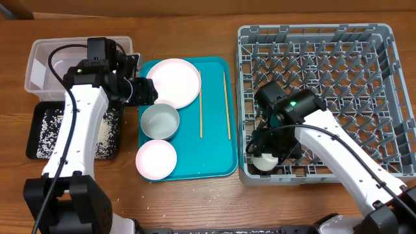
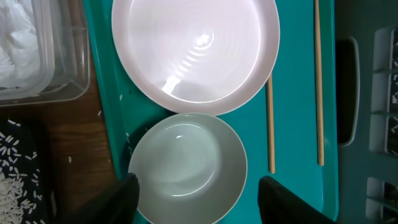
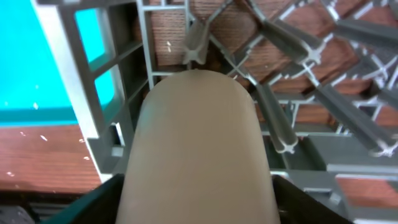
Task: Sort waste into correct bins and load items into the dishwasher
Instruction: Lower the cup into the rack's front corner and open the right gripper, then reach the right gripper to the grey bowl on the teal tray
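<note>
Currently, the right gripper (image 3: pixel 199 199) straddles the white cup (image 3: pixel 196 137) in the near-left corner of the grey rack (image 1: pixel 312 29); contact cannot be determined. The left gripper (image 2: pixel 198 199) stands open above the bowl (image 2: pixel 186 165) on the teal tray (image 1: pixel 218 130).

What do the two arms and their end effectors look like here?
The left arm and right arm are white tubular links with black joint housings, and a loose black cable runs along each. The right one shows a small green light near its wrist. The left end effector and right end effector have two dark fingers.
</note>
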Robot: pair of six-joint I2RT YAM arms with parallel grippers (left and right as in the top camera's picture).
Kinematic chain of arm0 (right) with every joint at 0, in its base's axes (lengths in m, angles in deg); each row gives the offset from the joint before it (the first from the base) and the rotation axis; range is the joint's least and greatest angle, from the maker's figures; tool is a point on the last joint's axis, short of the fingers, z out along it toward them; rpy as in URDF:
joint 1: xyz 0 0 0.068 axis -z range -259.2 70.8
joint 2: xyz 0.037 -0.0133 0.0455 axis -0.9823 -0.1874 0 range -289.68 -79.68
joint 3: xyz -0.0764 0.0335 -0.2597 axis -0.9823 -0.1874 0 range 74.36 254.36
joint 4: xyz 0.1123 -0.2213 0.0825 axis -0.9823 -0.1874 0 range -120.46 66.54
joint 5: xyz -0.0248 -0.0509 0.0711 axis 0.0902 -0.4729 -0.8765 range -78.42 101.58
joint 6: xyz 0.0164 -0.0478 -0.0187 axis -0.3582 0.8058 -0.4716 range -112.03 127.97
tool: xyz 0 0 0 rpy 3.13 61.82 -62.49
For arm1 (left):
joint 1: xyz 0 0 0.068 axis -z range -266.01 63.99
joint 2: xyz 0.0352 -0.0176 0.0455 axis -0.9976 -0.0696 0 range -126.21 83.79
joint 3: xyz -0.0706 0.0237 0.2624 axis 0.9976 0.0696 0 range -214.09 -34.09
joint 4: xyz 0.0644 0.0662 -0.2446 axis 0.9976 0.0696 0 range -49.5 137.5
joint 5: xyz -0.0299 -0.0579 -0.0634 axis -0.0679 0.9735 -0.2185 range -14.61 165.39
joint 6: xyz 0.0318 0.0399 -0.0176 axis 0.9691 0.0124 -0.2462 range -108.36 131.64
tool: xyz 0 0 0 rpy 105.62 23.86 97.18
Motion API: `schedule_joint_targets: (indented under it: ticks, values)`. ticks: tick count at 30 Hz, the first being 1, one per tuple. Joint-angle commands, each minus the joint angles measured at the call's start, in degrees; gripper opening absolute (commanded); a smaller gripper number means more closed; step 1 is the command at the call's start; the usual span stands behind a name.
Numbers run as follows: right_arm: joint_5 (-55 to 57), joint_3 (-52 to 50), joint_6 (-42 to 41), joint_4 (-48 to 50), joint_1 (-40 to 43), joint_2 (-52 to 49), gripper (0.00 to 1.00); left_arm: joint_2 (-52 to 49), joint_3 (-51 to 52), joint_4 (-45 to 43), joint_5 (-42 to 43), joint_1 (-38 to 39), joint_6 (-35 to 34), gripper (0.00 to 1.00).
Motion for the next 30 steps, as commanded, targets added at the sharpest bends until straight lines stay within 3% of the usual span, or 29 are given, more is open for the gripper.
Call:
schedule_joint_targets:
  ticks: [1,7,14,25,27,28,29,30]
  values:
    - [-0.4,-0.2,-0.2,0.8,-0.3,0.0,0.91,0.2,-0.7,0.1,-0.3,0.4,-0.3,0.64]
    - [-0.4,0.5,0.3,3.1,-0.3,0.1,0.98,0.2,-0.9,0.2,-0.3,0.4,-0.4,0.64]
    - [0.3,6.3,0.7,6.4,-0.3,0.1,1.00,0.2,-7.3,4.5,-0.4,0.3,-0.1,0.63]
    - [-8.1,11.3,4.6,32.8,-0.9,-0.5,1.00,0.2,-30.1,22.8,-13.7,-1.7,0.5,0.69]
    - [-8.1,11.3,4.4,36.8,-2.0,-1.1,0.96,0.2,-32.3,25.1,-14.6,-2.9,0.4,0.75]
    - [-8.0,11.3,4.0,38.2,-2.7,-1.7,0.95,0.2,-33.2,25.9,-14.8,-3.7,0.0,0.82]
    - [-7.8,11.3,3.2,39.5,-3.7,-2.5,0.93,0.2,-33.7,26.6,-14.9,-4.6,-0.3,0.95]
    - [-7.8,11.3,2.8,40.4,-4.4,-3.3,0.91,0.2,-34.0,26.9,-15.0,-5.4,-0.4,1.00]
